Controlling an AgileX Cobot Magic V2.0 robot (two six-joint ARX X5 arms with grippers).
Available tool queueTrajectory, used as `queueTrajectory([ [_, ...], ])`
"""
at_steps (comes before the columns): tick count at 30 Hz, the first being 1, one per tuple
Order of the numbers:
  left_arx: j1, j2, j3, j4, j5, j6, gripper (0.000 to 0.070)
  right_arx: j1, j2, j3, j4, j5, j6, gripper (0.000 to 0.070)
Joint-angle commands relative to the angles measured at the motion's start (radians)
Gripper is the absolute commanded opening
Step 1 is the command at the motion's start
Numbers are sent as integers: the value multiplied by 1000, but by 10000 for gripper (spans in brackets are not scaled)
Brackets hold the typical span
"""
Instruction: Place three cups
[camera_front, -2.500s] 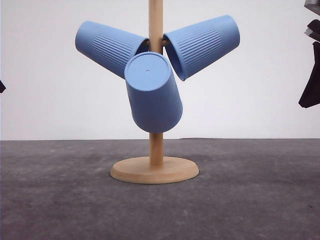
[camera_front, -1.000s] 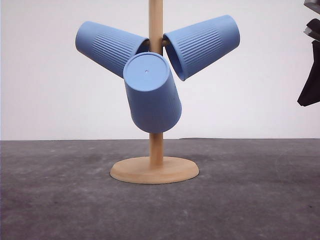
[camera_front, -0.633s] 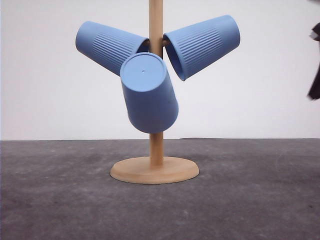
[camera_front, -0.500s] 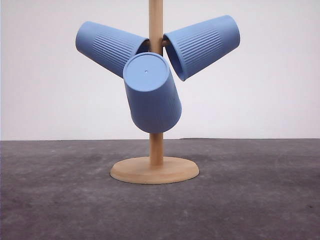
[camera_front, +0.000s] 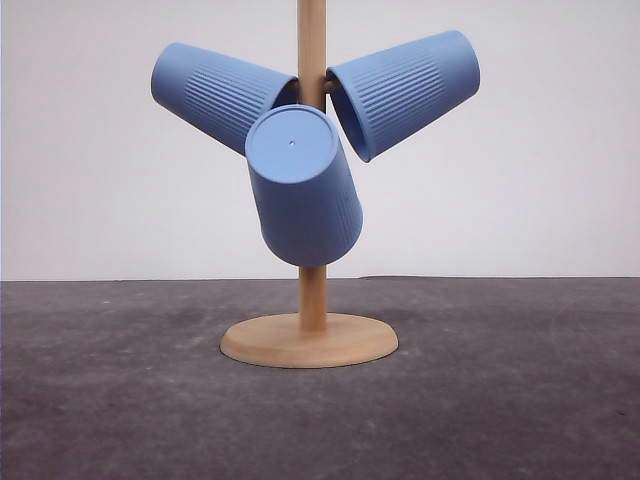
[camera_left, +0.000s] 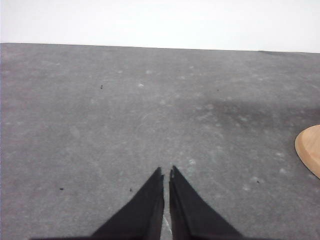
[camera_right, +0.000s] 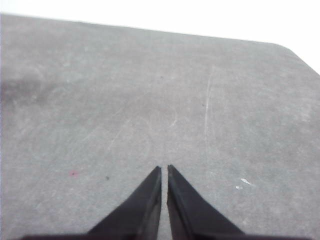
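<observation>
A plain white wall stands behind a dark grey table (camera_front: 520, 400) that reaches across the front view. On it, a wooden stand (camera_front: 309, 340) rises from a round base, its post running up out of sight. All 3 cups hang on it, mouths toward the post: the left cup (camera_front: 215, 92) slants up and away to the left, the right cup (camera_front: 410, 88) slants up to the right, and the front cup (camera_front: 303, 190) points its flat base toward the camera, lower than the other 2 and overlapping them both in this view.

My left gripper (camera_left: 166, 176) hangs over bare table with its tips pressed together and nothing between them; the edge of the stand's base shows off to its side. My right gripper (camera_right: 164, 173) is likewise pinched closed on nothing, over bare table.

I judge the placing done, so the risks are small ones. The front cup looks the least settled; I cannot see its peg, so a knock to the table or stand could slip it off. Any swing of my arms toward the post could tip the whole stand.
</observation>
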Motion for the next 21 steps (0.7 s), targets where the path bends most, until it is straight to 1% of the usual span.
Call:
queueTrajectory([
  [1, 0, -1, -14, -4, -3, 3, 0, -7, -15, -10, 12, -4, 18, 18],
  [8, 0, -1, -14, -4, -3, 3, 0, -13, -58, -45, 58, -18, 13, 18],
  [21, 0, -1, -14, -4, -3, 3, 0, -13, -58, -45, 55, -18, 15, 18],
])
